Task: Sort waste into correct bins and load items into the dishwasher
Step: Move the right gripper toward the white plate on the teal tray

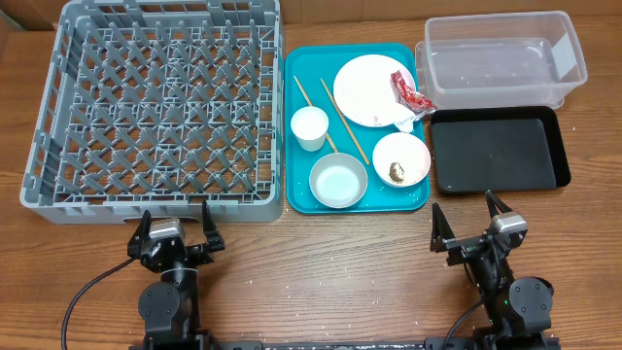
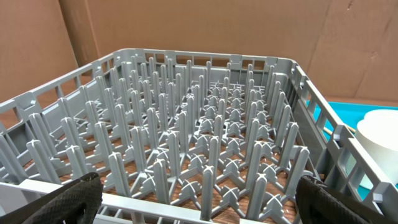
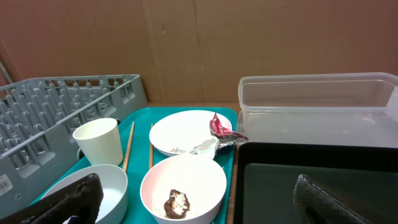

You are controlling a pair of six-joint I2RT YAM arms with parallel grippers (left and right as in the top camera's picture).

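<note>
The grey dish rack [image 1: 146, 206] stands at the left and fills the left wrist view [image 2: 205, 68]. The teal tray [image 1: 301, 78] holds the plate [image 1: 369, 87] with the red-and-white wrapper [image 1: 409, 90] and white napkin [image 1: 404, 122], the white cup [image 1: 310, 127], two chopsticks [image 1: 345, 122], an empty bowl [image 1: 338, 181], and a bowl [image 1: 400, 159] with rice and a brown lump [image 3: 176, 202]. The clear tub [image 1: 501, 58] and black tray [image 1: 498, 149] are at the right. My left gripper [image 1: 175, 231] is open before the rack. My right gripper [image 1: 471, 226] is open near the black tray's front edge.
Bare wooden table runs along the front around both arm bases. A brown cardboard wall stands behind the table in both wrist views. The cup [image 2: 379, 143] and the teal tray [image 2: 348, 112] show at the right edge of the left wrist view.
</note>
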